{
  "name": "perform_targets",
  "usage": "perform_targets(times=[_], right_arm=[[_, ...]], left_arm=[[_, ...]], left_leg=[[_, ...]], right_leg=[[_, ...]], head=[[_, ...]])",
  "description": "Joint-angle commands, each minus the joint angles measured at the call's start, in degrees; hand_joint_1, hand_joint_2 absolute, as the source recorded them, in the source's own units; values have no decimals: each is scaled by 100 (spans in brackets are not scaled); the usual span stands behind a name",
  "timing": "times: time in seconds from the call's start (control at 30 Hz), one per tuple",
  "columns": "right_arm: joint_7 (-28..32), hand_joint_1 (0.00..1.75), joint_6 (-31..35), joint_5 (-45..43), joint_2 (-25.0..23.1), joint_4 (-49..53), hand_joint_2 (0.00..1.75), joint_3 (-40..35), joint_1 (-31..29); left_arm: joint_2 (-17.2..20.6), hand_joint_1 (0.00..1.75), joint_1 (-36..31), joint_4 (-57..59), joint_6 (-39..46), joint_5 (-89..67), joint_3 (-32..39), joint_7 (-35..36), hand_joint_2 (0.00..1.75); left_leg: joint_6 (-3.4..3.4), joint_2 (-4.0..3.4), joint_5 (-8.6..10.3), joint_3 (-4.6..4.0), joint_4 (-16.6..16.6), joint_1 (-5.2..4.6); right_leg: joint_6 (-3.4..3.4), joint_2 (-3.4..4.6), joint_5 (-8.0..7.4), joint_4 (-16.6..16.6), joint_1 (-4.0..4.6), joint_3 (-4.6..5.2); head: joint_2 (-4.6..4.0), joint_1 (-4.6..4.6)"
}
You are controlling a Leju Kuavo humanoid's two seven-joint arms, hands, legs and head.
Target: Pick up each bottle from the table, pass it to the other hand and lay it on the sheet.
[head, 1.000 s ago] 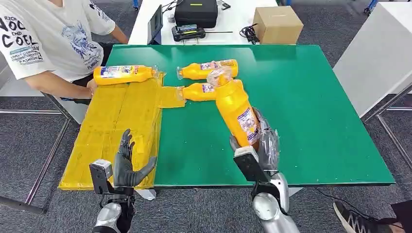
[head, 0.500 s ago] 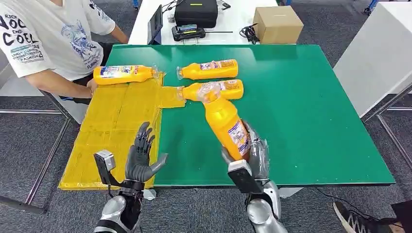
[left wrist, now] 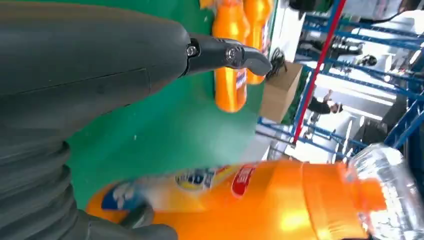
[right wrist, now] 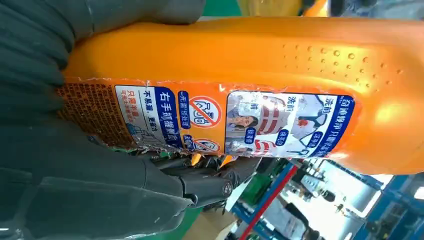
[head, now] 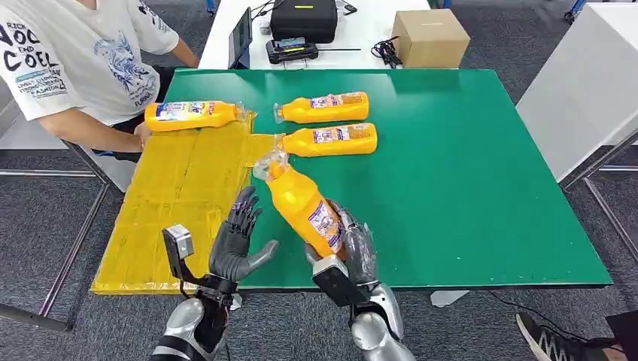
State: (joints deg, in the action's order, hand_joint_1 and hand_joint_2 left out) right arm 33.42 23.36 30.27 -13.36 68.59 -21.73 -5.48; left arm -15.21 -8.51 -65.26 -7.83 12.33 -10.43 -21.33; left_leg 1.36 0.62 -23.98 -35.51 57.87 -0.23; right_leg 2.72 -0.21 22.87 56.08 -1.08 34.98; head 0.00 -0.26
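My right hand [head: 348, 252] grips the lower body of an orange bottle [head: 301, 203], tilted with its clear cap toward the yellow sheet [head: 180, 195]; its label [right wrist: 210, 122] faces the right wrist camera. My left hand [head: 237, 244] is spread just left of that bottle, fingers apart, not touching it; the bottle [left wrist: 250, 200] lies close beside that hand in the left wrist view. One orange bottle [head: 192, 115] lies on the sheet's far end. Two more bottles [head: 323, 107] [head: 331, 140] lie on the green table [head: 466, 165].
A person in a white T-shirt [head: 71, 60] sits at the table's far left corner, a hand beside the sheet. Behind the green table stand a cardboard box [head: 430, 37], a black case [head: 303, 19] and cables on a white table. A white cabinet [head: 587, 83] stands right.
My right hand has carried the bottle left and toward me, tilting it further toward the sheet. My left hand has risen and moved right, closing in on the bottle.
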Motion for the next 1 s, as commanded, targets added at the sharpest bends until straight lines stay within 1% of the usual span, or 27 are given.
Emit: perform_targets(times=[0.03, 0.1, 0.13, 0.2, 0.23, 0.3, 0.33, 0.4, 0.43, 0.57, 0.6, 0.63, 0.7, 0.73, 0.8, 0.83, 0.87, 0.9, 1.0], right_arm=[[-7, 175, -33, -41, 29, -800, 175, -321, -504], [-8, 175, -16, -27, 5, -818, 175, -327, -507], [-8, 175, -16, -27, 5, -818, 175, -327, -507], [-20, 175, -78, 23, 6, -945, 175, -440, -558], [-25, 175, -95, 27, -6, -987, 175, -474, -566], [-41, 175, -78, 67, -30, -1137, 175, -539, -585], [-38, 175, -62, 78, -44, -1192, 175, -568, -570], [-30, 175, -116, 94, -75, -1369, 175, -655, -613], [-26, 175, -139, 107, -106, -1453, 175, -719, -626], [-52, 175, -198, 190, -177, -1593, 175, -957, -626], [-59, 175, -199, 197, -188, -1605, 175, -986, -615], [-64, 175, -176, 200, -187, -1619, 175, -1008, -610], [-73, 175, -251, 169, -180, -1664, 175, -1090, -608], [-74, 175, -286, 189, -174, -1681, 175, -1147, -601], [-72, 175, -291, 191, -186, -1721, 175, -1232, -564], [-73, 175, -311, 192, -181, -1732, 175, -1250, -567], [-75, 175, -319, 191, -189, -1743, 175, -1267, -558], [-77, 175, -356, 184, -183, -1768, 175, -1300, -564], [-110, 175, -352, 186, -183, -1827, 175, -1333, -588]], left_arm=[[262, 0, -258, 577, -379, 430, -205, 309, 175], [262, 0, -254, 614, -379, 435, -214, 306, 175], [262, 0, -254, 614, -379, 435, -214, 306, 175], [278, 0, -277, 690, -466, 506, -261, 355, 175], [276, 0, -279, 716, -533, 569, -267, 394, 175], [285, 0, -262, 728, -590, 621, -291, 401, 175], [289, 0, -251, 732, -598, 629, -298, 406, 175], [293, 0, -244, 724, -557, 622, -302, 404, 175], [293, 0, -252, 726, -518, 610, -298, 388, 175], [247, 0, -309, 726, -137, 443, -189, 178, 175], [243, 0, -322, 722, -124, 441, -174, 174, 175], [238, 0, -324, 718, -115, 444, -158, 176, 175], [220, 0, -325, 711, -54, 444, -100, 154, 175], [208, 0, -331, 707, 9, 424, -62, 101, 175], [201, 0, -351, 717, 71, 426, 4, 73, 175], [199, 0, -356, 718, 84, 428, 20, 64, 175], [202, 0, -367, 718, 89, 428, 32, 63, 175], [190, 0, -374, 716, 96, 440, 60, 46, 175], [179, 0, -380, 706, 31, 498, 92, 15, 175]], left_leg=[[-9, -11, -9, 30, -6, 7], [-6, -10, -5, 21, -7, 2], [-9, -16, -12, 34, -5, 7], [-6, -9, -4, 18, -6, 2], [-10, -11, -10, 32, -5, 8], [-6, -9, -4, 18, -6, 2], [-11, -15, -12, 38, -7, 7], [-7, -9, -5, 22, -7, 3], [-11, -12, -10, 34, -7, 7], [-8, -11, -7, 23, -5, 5], [-7, -8, -4, 16, -5, 5], [-11, -12, -11, 33, -5, 10], [-7, -8, -6, 20, -5, 6], [-10, -9, -12, 33, -4, 9], [-6, -8, -6, 19, -5, 6], [-10, -13, -13, 36, -4, 10], [-8, -7, -7, 24, -5, 6], [-12, -8, -13, 40, -6, 11], [-6, -6, -3, 16, -7, 3]], right_leg=[[-12, 8, 5, -8, 8, -28], [-8, 8, 2, -7, 3, -19], [-12, 14, 6, -9, 8, -32], [-7, 6, 2, -6, 2, -16], [-13, 8, 7, -8, 8, -31], [-8, 8, 2, -6, 3, -16], [-13, 12, 7, -11, 8, -36], [-9, 7, 3, -7, 4, -20], [-13, 9, 7, -9, 8, -33], [-10, 9, 5, -5, 6, -20], [-8, 6, 2, -6, 5, -15], [-14, 9, 7, -9, 11, -32], [-9, 6, 4, -7, 7, -19], [-13, 6, 9, -7, 10, -33], [-8, 7, 3, -6, 6, -18], [-14, 10, 9, -7, 11, -35], [-10, 5, 5, -8, 7, -25], [-15, 5, 10, -10, 12, -41], [-8, 4, 2, -6, 4, -15]], head=[[0, 0], [0, 0], [0, 0], [0, 0], [0, 0], [0, -2], [0, 0], [0, 0], [0, 0], [0, 0], [0, 0], [0, -2], [0, 0], [0, -2], [0, 0], [0, 0], [0, 0], [0, 0], [0, 0]])
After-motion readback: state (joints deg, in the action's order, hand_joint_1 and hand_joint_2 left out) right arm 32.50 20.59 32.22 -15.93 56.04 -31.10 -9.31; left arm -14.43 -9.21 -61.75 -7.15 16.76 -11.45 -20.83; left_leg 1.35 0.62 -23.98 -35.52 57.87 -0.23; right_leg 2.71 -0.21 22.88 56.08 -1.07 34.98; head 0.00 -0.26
